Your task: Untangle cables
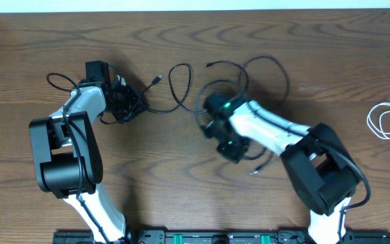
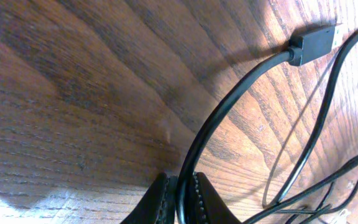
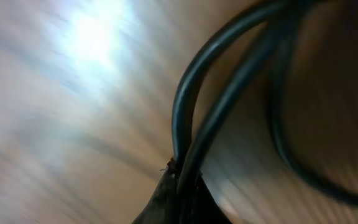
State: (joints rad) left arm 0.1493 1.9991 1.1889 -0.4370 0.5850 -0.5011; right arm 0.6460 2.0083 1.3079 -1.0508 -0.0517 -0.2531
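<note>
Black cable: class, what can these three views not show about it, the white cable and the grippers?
- Right wrist: motion blur; which strands of the black cable the right gripper pinches cannot be traced.
- Overhead: that grip is hidden under the arm's own wrist.
- Left wrist: the cable's loops beyond the left gripper run off the right and bottom edges.
- Overhead: the white cable is too small to show its plugs.

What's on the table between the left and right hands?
Only the black cable: a slack run with one loop and a plug, over otherwise bare table. The left hand and right hand each pinch it. The overhead view shows this.
</note>
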